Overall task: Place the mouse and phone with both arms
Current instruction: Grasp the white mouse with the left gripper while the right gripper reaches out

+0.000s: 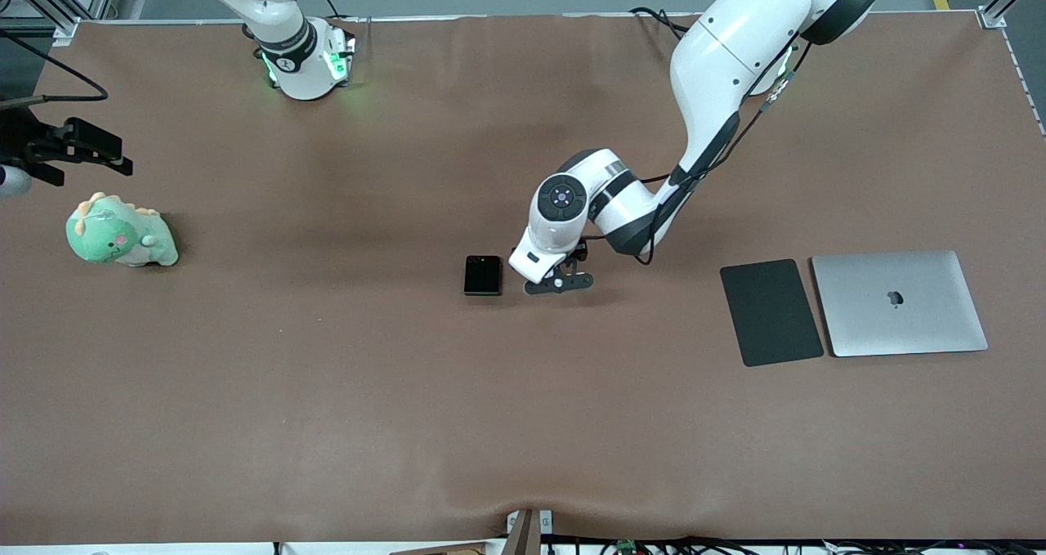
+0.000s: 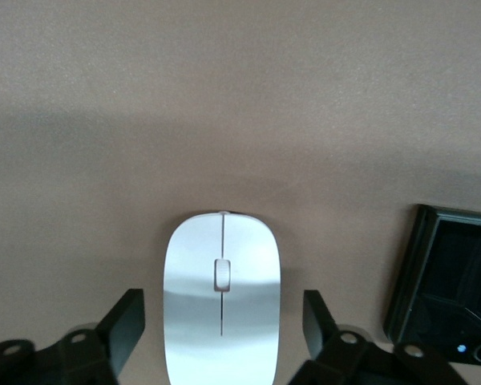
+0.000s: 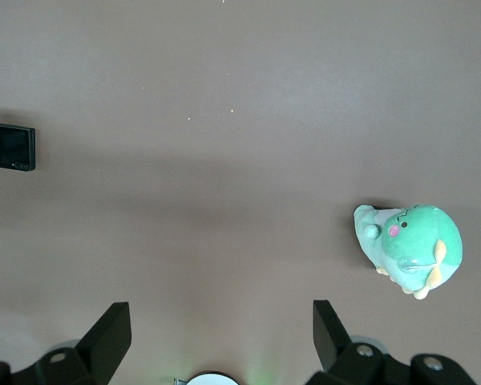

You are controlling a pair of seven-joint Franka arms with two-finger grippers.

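The white mouse (image 2: 221, 297) lies on the brown table between the fingers of my left gripper (image 2: 222, 321), which is down at table level. There is a gap on each side of the mouse, so the gripper is open and not touching it. In the front view my left gripper (image 1: 560, 281) hides the mouse. The small black phone (image 1: 483, 275) lies flat just beside it, toward the right arm's end (image 2: 449, 281). My right gripper (image 3: 222, 329) hangs open and empty, high over the right arm's end of the table (image 1: 98, 153), with the phone (image 3: 14, 147) far off in its view.
A green plush dinosaur (image 1: 121, 233) sits below the right gripper (image 3: 409, 247). A dark grey flat pad (image 1: 771, 312) and a closed silver laptop (image 1: 897, 302) lie side by side toward the left arm's end. The table's brown cover lies flat at the front edge.
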